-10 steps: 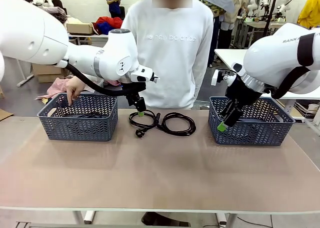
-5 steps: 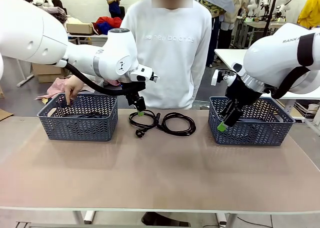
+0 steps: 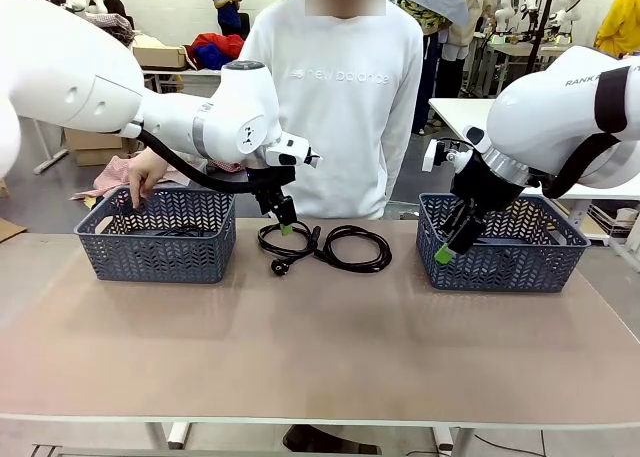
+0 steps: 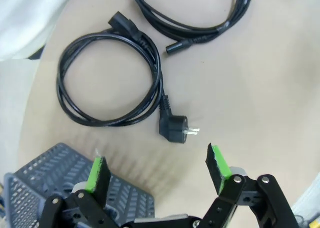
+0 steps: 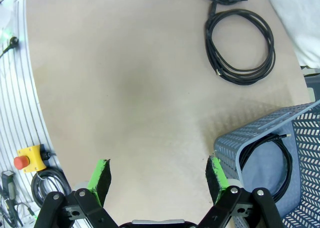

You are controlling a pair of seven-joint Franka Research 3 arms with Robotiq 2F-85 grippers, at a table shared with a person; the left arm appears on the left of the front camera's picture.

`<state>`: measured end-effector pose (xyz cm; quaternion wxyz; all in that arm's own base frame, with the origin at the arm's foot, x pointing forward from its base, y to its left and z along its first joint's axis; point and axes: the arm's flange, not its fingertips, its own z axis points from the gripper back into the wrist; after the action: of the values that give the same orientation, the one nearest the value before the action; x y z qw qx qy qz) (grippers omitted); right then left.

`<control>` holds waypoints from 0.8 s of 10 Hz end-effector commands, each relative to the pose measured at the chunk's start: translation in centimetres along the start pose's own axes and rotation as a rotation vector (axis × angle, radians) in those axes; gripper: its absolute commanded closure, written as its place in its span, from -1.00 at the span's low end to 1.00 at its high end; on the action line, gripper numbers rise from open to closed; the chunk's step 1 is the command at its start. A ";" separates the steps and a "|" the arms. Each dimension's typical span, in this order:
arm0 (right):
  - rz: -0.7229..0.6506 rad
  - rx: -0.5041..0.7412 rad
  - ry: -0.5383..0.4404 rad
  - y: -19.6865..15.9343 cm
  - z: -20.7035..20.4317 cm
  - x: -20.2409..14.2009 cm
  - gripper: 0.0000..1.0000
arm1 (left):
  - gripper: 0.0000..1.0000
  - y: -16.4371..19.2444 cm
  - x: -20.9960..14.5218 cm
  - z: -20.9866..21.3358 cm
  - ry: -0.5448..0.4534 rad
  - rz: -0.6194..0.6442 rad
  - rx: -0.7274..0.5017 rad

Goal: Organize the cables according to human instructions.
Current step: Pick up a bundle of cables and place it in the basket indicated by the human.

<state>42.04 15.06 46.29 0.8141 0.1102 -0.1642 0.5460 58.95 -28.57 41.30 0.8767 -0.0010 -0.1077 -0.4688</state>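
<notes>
Two coiled black cables lie side by side on the table in front of the person: the left one point(image 3: 281, 266) with its round plug toward me, the right one point(image 3: 358, 266) beside it. My left gripper point(image 3: 285, 221) hovers open just above the left coil; its wrist view shows that coil point(image 4: 160, 88), the plug point(image 4: 174, 129) and my open gripper point(image 4: 157, 168) short of it. My right gripper point(image 3: 449, 246) hangs open at the right basket's near-left corner. In the right wrist view, the gripper point(image 5: 157, 175) is open over bare table, and a cable point(image 5: 288, 160) lies in the basket.
A blue-grey basket point(image 3: 150, 249) stands at the left, another point(image 3: 520, 264) at the right. The person stands at the far side, one hand point(image 3: 145, 180) reaching down into the left basket. The near half of the table is bare. An emergency-stop button point(image 5: 21, 161) sits past the table edge.
My left arm has edged slightly to the right and down over the left coil. The right arm, the cables and the person's hand have not moved.
</notes>
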 end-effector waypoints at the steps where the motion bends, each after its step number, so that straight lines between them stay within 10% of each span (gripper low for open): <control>1: -0.011 -0.006 0.003 0.0 0.1 0.0 -1.00 | -1.00 0.3 1.9 -1.9 0.039 0.058 0.009; 8: -0.011 -0.006 0.003 0.0 0.1 0.0 -1.00 | -1.00 0.8 4.6 -6.7 0.103 0.087 -0.003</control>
<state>42.05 15.05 46.28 0.8142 0.1102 -0.1641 0.5459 62.73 -32.37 35.54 0.8955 0.0039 -0.0651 -0.4403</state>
